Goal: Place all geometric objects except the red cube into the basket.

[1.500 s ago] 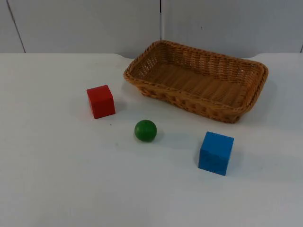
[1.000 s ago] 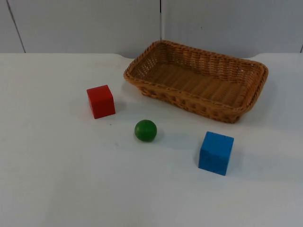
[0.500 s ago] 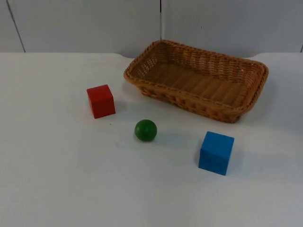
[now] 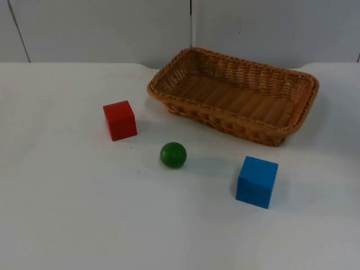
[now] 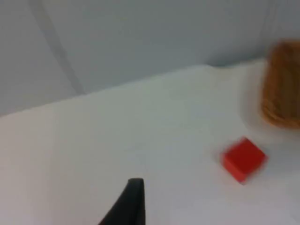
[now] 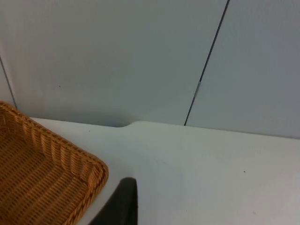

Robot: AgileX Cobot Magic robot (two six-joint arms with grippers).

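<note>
Basket: far right, nothing inside.
Green ball: centre.
Blue cube: near right.
Red cube: left.
Left gripper: opening cannot be told.
Right gripper: opening cannot be told.

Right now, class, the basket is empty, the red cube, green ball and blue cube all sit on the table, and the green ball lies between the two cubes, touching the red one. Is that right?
Not quite: in the top view the green ball lies between the red cube and the blue cube but touches neither. The basket is empty.

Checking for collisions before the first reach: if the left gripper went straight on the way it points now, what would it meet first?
Probably bare white table, then the grey partition wall. The red cube and the basket sit off to one side of that line, though depth is hard to judge.
</note>
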